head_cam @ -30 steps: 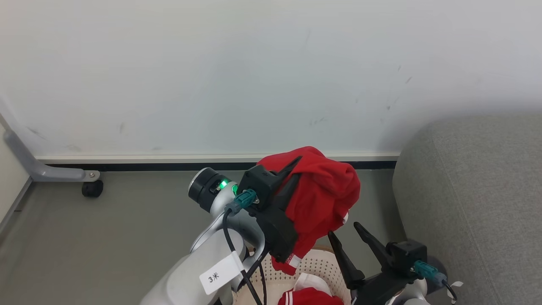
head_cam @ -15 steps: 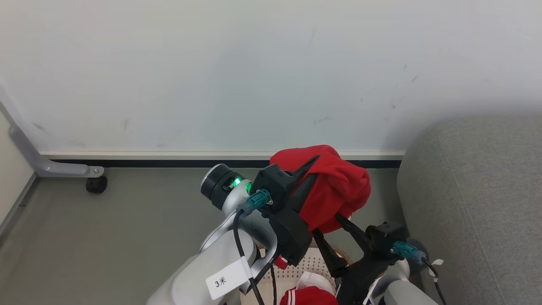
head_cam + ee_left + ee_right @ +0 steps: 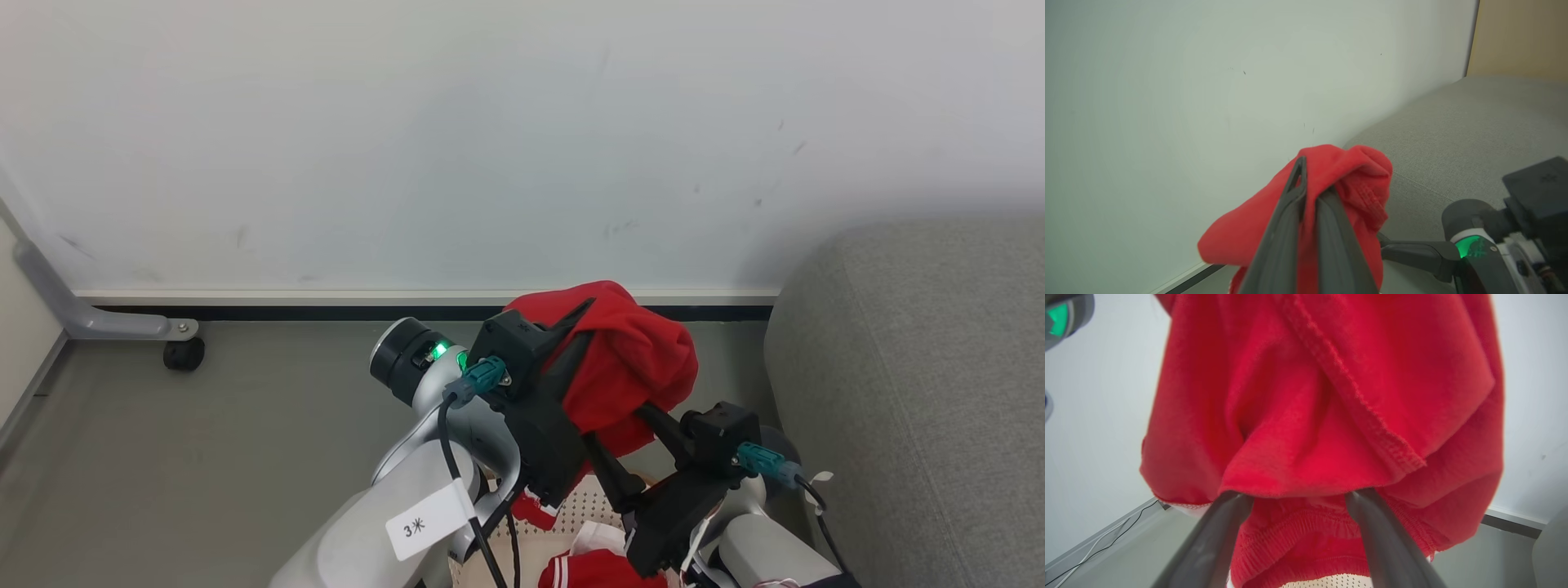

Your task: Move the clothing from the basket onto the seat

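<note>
Left end effector (image 3: 575,331) pinched shut on garment (image 3: 637,367), held above basket (image 3: 571,510). Right end effector (image 3: 627,437) has risen over the last second. Its fingers are spread, tips now against the garment's hanging underside, not clamped. Second garment (image 3: 600,572) below, in basket. Sofa (image 3: 914,367) further right, with only the right arm between.

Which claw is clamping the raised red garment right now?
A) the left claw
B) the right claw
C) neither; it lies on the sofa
A: in the left wrist view the left claw has its two fingers pressed together on the red garment, while the right claw stands open beneath the cloth.
</note>
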Motion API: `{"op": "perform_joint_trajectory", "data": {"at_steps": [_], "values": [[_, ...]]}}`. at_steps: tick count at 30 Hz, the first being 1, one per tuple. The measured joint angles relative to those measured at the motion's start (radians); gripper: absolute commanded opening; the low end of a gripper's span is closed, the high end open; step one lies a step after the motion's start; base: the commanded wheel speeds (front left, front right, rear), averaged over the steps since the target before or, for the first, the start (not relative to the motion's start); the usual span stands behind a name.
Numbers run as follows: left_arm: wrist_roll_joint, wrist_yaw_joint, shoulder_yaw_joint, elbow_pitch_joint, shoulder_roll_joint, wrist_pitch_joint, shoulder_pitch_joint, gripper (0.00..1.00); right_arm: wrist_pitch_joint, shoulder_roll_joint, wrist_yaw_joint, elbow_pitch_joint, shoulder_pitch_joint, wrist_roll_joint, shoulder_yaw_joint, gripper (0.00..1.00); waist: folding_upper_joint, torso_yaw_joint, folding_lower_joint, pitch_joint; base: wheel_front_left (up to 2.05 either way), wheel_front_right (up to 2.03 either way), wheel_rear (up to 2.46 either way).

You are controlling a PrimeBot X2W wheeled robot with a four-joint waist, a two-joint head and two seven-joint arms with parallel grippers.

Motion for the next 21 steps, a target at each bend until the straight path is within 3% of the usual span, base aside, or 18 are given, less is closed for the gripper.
{"op": "perform_joint_trajectory", "data": {"at_steps": [5,6,7,8,9,19,20,21], "values": [[-0.007,0.008,0.004,0.001,0.0,0.009,0.001,0.0,-0.007,0.0,0.0,-0.024,-0.019,0.019,0.016,1.0,0.0,-0.004,0.0,0.002,0.0,0.0,0.0],[-0.008,0.009,0.005,0.001,0.0,0.01,0.001,0.0,-0.007,0.0,0.0,-0.025,-0.02,0.019,0.017,0.9,0.0001,-0.004,0.0,0.002,0.0,0.0,0.0],[-0.01,0.009,0.007,0.001,0.0,0.01,0.001,0.0,-0.009,0.0,0.0,-0.025,-0.022,0.019,0.018,0.46,0.0,-0.005,0.0,0.002,0.0,0.0,0.0],[-0.017,0.009,0.007,0.001,0.0,0.012,0.001,0.0,-0.012,0.0,0.0,-0.025,-0.023,0.019,0.019,0.29,0.0,-0.006,0.0,0.002,0.0,0.0,0.0],[-0.022,0.009,0.008,0.001,0.0,0.016,0.001,0.0,-0.014,0.0,0.0,-0.023,-0.026,0.019,0.022,0.0,0.0001,-0.006,0.0,0.002,0.0,0.0,0.0],[-0.028,0.02,0.021,0.002,0.014,0.023,0.016,0.0,-0.015,-0.001,0.0,0.003,-0.036,0.023,0.003,0.0,0.0,-0.014,0.0,0.005,0.0,0.0,0.0],[-0.032,0.023,0.023,0.002,0.015,0.023,0.017,0.11,-0.015,-0.001,0.0,0.004,-0.035,0.023,-0.001,0.0,0.0,-0.016,0.0,0.006,0.0,0.0,0.0],[-0.035,0.027,0.027,0.002,0.016,0.023,0.018,0.37,-0.015,-0.001,0.0,0.004,-0.034,0.023,-0.006,0.0,0.0,-0.017,0.0,0.006,0.0,0.0,0.0]]}}
